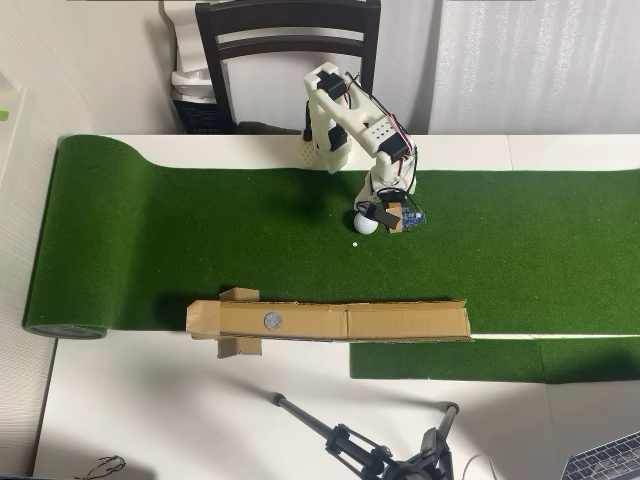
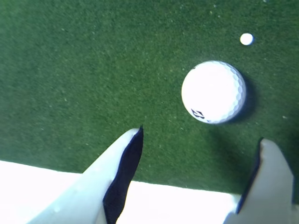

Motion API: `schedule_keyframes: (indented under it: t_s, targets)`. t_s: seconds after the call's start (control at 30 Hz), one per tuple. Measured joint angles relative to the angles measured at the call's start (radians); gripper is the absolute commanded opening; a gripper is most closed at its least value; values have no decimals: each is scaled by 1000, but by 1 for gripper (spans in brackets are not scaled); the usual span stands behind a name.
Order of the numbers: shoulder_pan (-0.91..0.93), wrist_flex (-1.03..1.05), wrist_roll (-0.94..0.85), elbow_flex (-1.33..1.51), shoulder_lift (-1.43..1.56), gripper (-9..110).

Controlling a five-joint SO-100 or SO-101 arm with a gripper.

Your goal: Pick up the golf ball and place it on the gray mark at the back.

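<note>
The golf ball [image 2: 213, 92] is seen in the wrist view resting on the green turf mat [image 2: 93, 60], a small black print visible on its lower left side and its shadow falling to the right. It lies ahead of the pincer [image 2: 201, 137], beyond the fingertips and not between them; no contact with either finger is seen. The pincer is spread wide: the left finger [image 2: 122, 172], dark-padded on its inner face, and the right finger [image 2: 266, 182] stand well apart, with bare turf between them. The ball is placed nearer the right finger's line than the left. A tiny white dot [image 2: 246, 39] is noted on the turf beyond the ball, up and to the right. In the overhead view the golf ball [image 1: 366, 223] is found near the middle of the turf mat [image 1: 150, 230], just beside the lowered end of the white arm [image 1: 350, 115], with the white dot [image 1: 354, 243] just below it. The pincer itself is too small there for its tips to be made out. The gray mark [image 1: 271, 321] is seen on a long strip of brown cardboard [image 1: 400, 321] along the mat's lower edge, well apart from the ball. The mat is laid on a white counter [image 1: 180, 420]; a dark chair [image 1: 290, 50] stands at the top, and a black tripod [image 1: 370, 450] at the bottom.
</note>
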Motion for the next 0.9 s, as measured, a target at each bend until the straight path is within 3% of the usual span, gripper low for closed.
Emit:
schedule_keyframes:
  t_s: [0.37, 0.9]
  targets:
    - [110, -8, 2, 11, -52, 39]
    - [106, -137, 15, 11, -120, 39]
